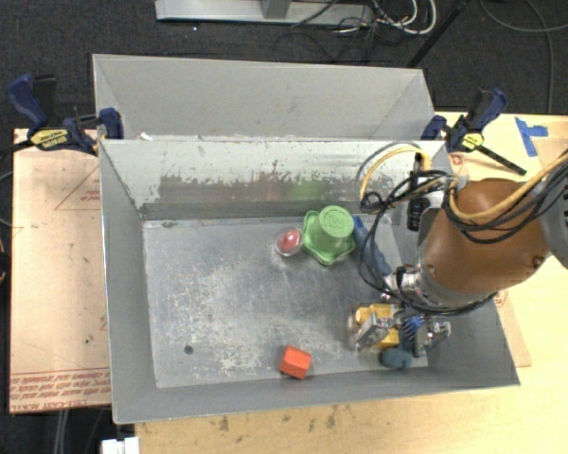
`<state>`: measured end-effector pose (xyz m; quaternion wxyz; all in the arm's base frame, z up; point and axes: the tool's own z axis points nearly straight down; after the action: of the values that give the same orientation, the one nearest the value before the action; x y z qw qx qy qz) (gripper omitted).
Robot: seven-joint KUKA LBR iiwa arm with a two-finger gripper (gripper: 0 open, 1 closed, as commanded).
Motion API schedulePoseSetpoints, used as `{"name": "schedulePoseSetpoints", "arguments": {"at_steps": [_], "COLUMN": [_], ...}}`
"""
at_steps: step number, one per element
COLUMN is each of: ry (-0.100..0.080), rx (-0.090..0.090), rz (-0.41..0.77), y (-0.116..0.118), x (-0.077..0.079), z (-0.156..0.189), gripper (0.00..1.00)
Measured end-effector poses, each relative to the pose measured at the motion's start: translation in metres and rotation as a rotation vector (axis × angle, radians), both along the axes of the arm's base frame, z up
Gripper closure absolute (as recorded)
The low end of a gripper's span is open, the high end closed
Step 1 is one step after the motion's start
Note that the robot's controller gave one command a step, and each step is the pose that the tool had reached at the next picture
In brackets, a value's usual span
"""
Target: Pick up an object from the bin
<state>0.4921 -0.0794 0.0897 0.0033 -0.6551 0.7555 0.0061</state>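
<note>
1. Where the grey bin [218,282] meets its near right corner, the gripper [390,334] hangs low; open or clamped, I cannot tell.
2. A small, rounded blue lump [394,357] lies just beneath it.

The arm [560,218] is grey metal where it shows. A smooth, rounded orange-brown cover [478,244] with a pale sheen wraps its wrist. Black cables [367,252] and one yellow cable [385,156] loop out from the cover's side. More pale cables cross its top. The gripper [395,334] is a small silver block with yellow and blue parts.
</note>
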Motion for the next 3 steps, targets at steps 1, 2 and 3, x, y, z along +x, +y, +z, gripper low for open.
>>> {"name": "schedulePoseSetpoints", "arguments": {"at_steps": [1, 2, 3], "ry": [-0.003, -0.013, 0.0], "rx": [-0.01, -0.013, -0.008], "rz": [-0.002, -0.034, 0.273], "y": [-0.006, -0.003, 0.02], "x": [0.001, 0.005, 0.012], "z": [0.0, 0.144, 0.032], "gripper": [1.0, 1.0, 1.0]}}
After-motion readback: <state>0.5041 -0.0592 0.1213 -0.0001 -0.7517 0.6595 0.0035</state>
